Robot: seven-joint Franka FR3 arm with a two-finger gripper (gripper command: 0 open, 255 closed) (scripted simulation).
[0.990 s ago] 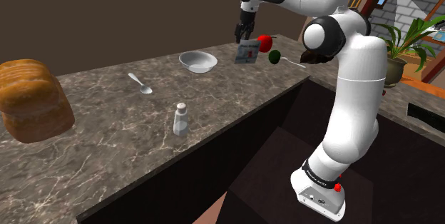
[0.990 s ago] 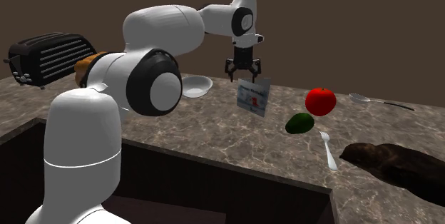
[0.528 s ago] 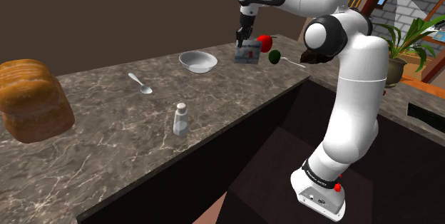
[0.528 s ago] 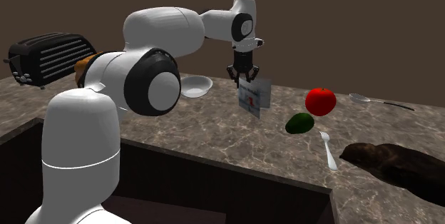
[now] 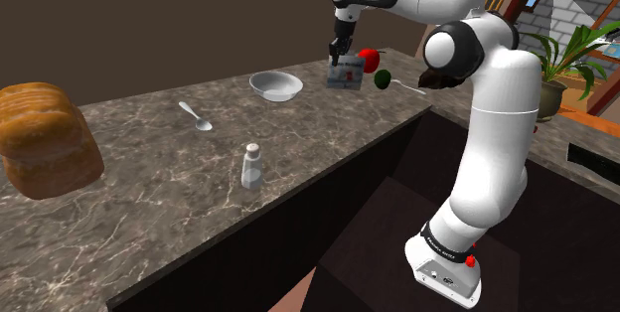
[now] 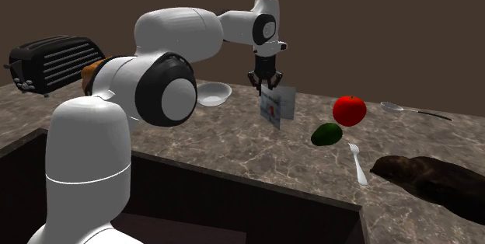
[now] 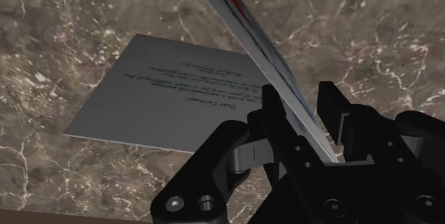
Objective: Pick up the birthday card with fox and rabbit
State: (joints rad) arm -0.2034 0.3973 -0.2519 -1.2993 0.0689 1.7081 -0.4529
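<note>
Wrist view: end effector (image 7: 303,110) open around bday card (image 7: 171,94) edge.

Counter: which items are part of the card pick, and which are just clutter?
In the job:
- birthday card
- gripper, partly open around the card's upright leaf

Lying about:
- bowl
- spoon
- shaker
- bread loaf
- apple
- avocado
- fork
- toaster
</note>
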